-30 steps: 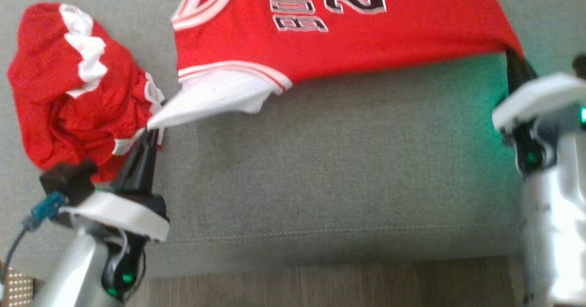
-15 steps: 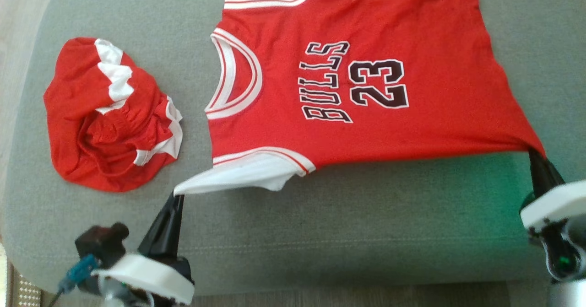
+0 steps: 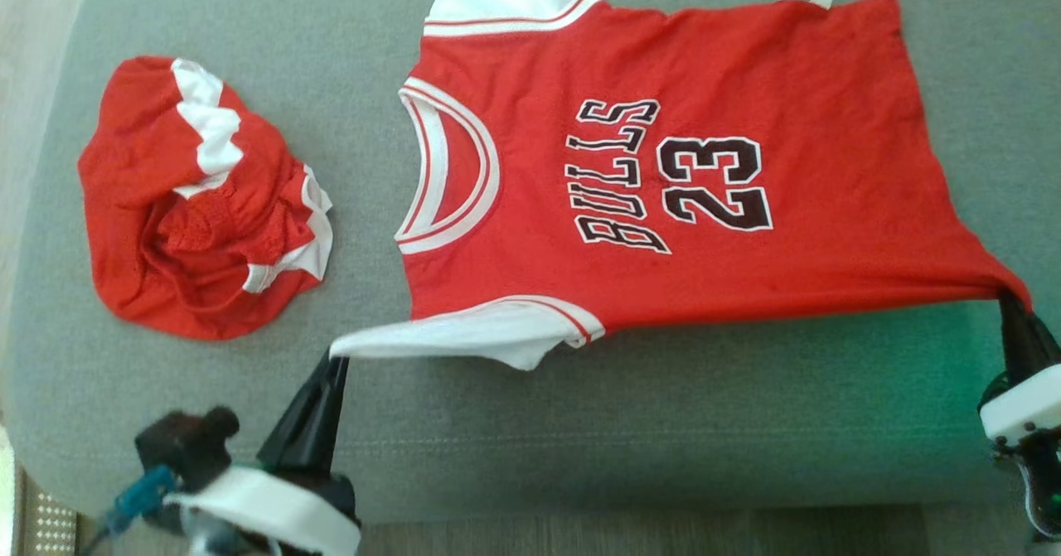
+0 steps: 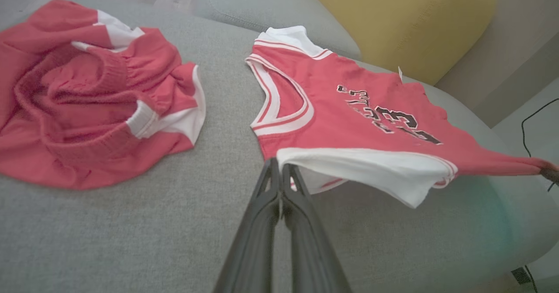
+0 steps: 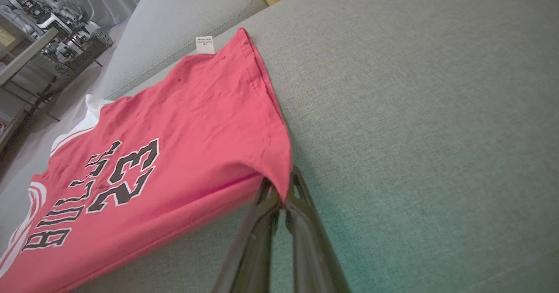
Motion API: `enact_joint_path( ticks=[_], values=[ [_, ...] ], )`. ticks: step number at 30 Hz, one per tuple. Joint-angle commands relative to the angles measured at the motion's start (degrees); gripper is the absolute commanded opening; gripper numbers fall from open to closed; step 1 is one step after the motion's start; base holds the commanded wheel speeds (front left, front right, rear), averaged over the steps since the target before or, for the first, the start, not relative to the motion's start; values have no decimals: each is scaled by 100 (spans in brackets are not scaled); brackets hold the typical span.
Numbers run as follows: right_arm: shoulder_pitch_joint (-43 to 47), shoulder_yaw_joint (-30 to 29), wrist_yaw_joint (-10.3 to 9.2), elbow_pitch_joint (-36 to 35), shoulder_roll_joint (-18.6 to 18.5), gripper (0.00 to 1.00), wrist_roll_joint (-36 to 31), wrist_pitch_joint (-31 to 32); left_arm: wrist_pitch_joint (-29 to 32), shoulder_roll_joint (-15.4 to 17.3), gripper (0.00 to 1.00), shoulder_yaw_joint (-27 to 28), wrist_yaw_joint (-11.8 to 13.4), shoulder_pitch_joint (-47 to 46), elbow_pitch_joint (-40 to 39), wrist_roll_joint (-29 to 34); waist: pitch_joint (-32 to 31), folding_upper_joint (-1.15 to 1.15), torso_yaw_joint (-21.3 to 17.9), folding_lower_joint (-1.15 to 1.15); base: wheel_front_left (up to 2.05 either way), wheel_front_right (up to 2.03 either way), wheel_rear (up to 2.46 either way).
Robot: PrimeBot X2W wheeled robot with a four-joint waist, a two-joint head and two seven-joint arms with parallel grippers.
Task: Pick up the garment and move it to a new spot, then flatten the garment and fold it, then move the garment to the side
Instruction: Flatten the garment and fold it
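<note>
Looking down from the head camera, the jersey (image 3: pixel 539 274) lay spread face up on the grey sofa seat (image 3: pixel 663 423), collar toward the crumpled red shorts (image 3: pixel 191 208), which sat apart on the left. The left gripper (image 3: pixel 336 369) was pinched tight on the white sleeve tip at the near edge. The right gripper (image 3: pixel 1013 311) was clamped on the near hem corner, so that edge ran taut between them.

Left wrist cam: fingers pressed together on the white sleeve, with a yellow cushion (image 4: pixel 401 22) behind the seat. The dark bit at the far corner was probably the other gripper, too small to be sure.

Right wrist cam: fingers closed on the red corner, and a white label (image 5: pixel 204 45) stuck out at the far hem corner.
</note>
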Motion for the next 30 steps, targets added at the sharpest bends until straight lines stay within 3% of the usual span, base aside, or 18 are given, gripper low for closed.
enact_joint_path(
  ticks=[1,14,23,30],
  values=[
    [-251,42,-2,-167,-82,0,29,21,4,130,0,236,13,-384,-218,-51,92,0,40,1,0,0,0],
    [-1323,232,-2,466,-82,0,-78,99,140,123,0,163,-382,-1804,395,-20,594,0,63,1,0,0,0],
    [-2061,272,-2,871,-82,0,-360,-94,-310,-35,0,49,-724,-3033,1440,179,1001,0,62,1,0,0,0],
    [-2480,258,-2,1064,-82,0,-442,-334,-632,-116,0,-5,-841,-3737,2152,527,1304,0,17,1,0,0,0]
  ],
)
